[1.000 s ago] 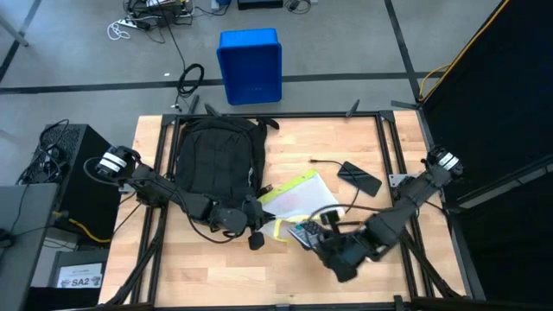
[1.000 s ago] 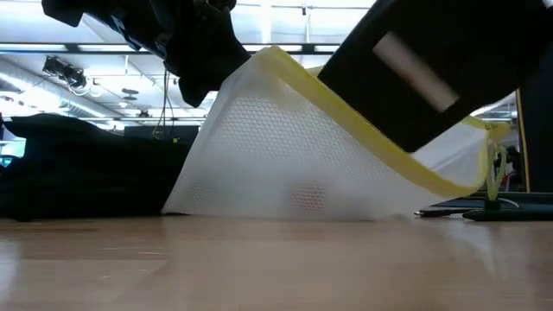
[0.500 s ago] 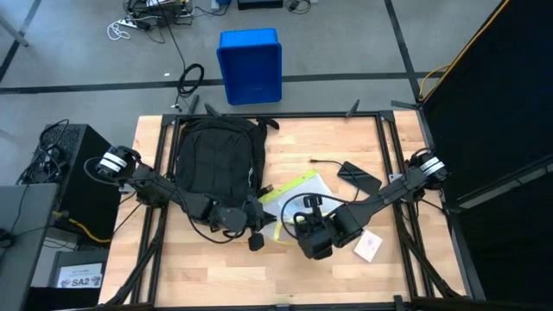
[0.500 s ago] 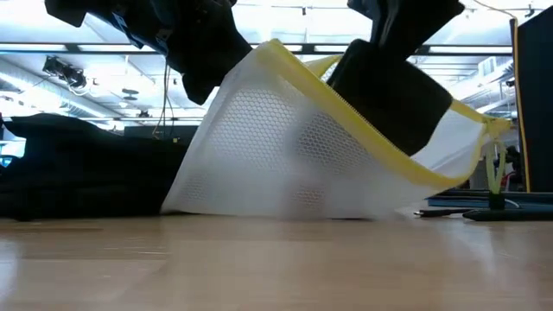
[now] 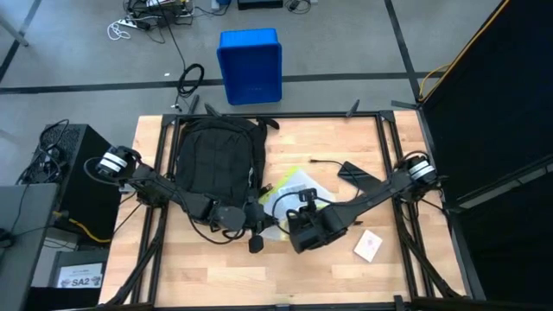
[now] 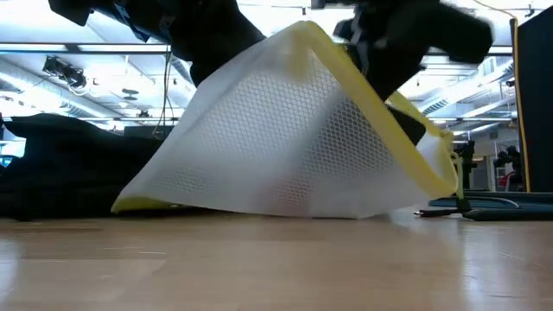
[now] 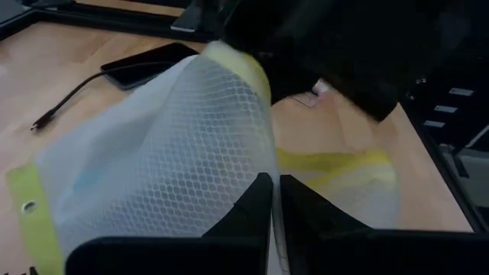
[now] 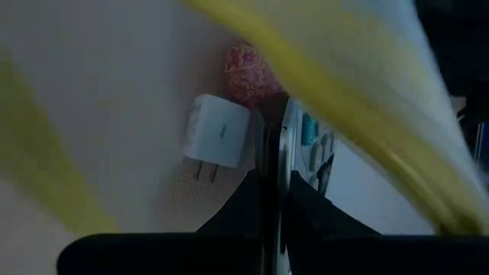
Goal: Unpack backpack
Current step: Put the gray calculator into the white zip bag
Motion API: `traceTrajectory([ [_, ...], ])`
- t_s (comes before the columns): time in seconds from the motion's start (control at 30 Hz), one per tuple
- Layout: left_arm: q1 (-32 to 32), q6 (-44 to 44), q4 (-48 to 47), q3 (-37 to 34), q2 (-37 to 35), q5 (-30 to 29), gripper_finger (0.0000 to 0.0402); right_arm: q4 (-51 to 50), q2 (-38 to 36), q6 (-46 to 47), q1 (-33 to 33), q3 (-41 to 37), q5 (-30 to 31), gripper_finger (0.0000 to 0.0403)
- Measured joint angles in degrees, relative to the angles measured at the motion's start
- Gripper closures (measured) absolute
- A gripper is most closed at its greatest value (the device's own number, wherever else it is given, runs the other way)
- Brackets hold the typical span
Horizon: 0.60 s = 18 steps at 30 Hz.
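The black backpack [image 5: 216, 160] lies flat on the table's left half. Beside it is a white mesh pouch [image 5: 289, 194] with a yellow zip edge [image 6: 371, 112], raised into a peak in the low view. My left gripper [image 5: 252, 216] is shut on the pouch next to the backpack's near end. My right gripper [image 5: 302, 231] is over the pouch's near part, reaching into its mouth. In the right wrist view its shut fingers [image 8: 273, 164] sit at a calculator [image 8: 313, 153], with a white charger [image 8: 218, 137] and a red item [image 8: 248, 72] lying inside. My left gripper pinches the pouch's mesh wall [image 7: 237, 164] between its two fingers, coming level from the backpack's side. The pouch rises from the hold to a peak [image 6: 302, 34] while its lower edge [image 6: 259, 212] rests on the table. My right gripper pinches a thin grey edge [image 8: 276, 145] beside the calculator's keys, coming from above inside the pouch's mouth. The calculator is held in my right gripper.
A dark phone [image 5: 359, 177] with a cable [image 5: 324, 161] lies toward the far right. A small white card [image 5: 367, 244] lies near the right arm. A blue bin [image 5: 250, 65] stands on the floor beyond the far edge. Bare wood spans the near edge.
My right gripper has moved from the table's near right toward the left, to the pouch. The small white card now lies where the gripper was. The pouch's upper zip edge has risen into a taller peak and its lower edge has spread toward the left.
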Motion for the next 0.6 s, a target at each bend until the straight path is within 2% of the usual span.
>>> traceTrajectory([
  [0.17, 0.0, 0.0, -0.1, 0.0, 0.0, 0.1, 0.0402, 0.9, 3.0, 0.7, -2.3, 0.0, -0.3, 0.0396],
  [0.27, 0.0, 0.0, -0.5, 0.0, 0.0, 0.0, 0.0402, 1.5, 3.2, 0.0, -3.3, 0.0, -2.2, 0.0378],
  [0.37, 0.0, 0.0, -0.8, 0.0, 0.0, 0.1, 0.0402, 1.7, 3.2, -1.4, -3.6, 0.0, -5.0, 0.0346],
  [0.6, 0.0, 0.0, -2.0, 0.0, 0.0, 0.1, 0.0402, -2.9, 1.8, -1.3, -0.1, 3.7, -5.1, 0.0251],
])
